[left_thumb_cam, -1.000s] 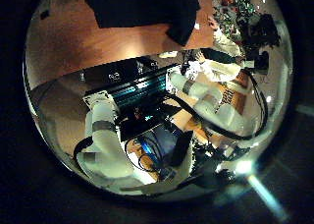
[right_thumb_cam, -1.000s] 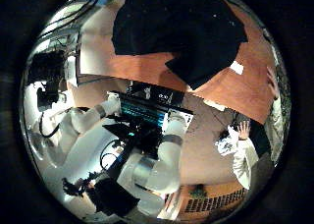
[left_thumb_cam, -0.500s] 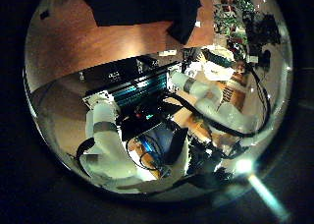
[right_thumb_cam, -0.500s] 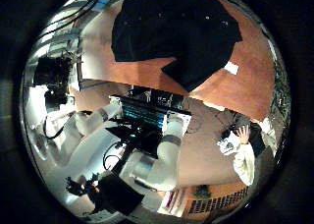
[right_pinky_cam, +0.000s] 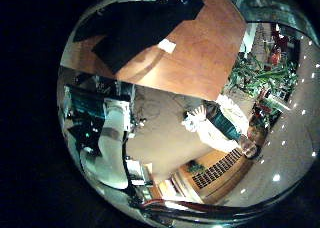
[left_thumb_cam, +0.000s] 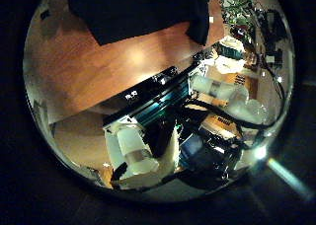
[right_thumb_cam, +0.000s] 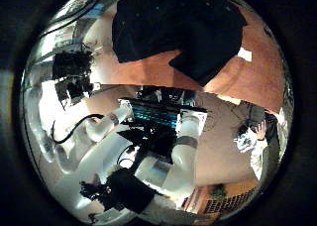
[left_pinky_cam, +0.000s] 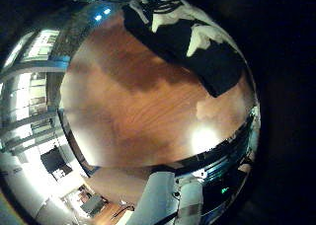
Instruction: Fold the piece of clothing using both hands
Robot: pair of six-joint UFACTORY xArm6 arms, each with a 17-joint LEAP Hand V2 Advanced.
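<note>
A dark piece of clothing lies spread flat on the wooden table, with one corner or sleeve lapped over its edge. It also shows in the left palm views, as the clothing and the clothing, and in the right little finger side view as the clothing. Both palms are high above the table, well clear of the cloth. No fingers of the left hand or the right hand show in any view. Nothing touches the garment.
A small pale tag lies on the table beside the clothing. Bare tabletop stretches between the garment and the table's near edge. The white arm links and the equipment rack stand behind that edge.
Both palm cameras have shifted; in the left thumb side view the table now fills more of the picture. The clothing itself lies as before.
</note>
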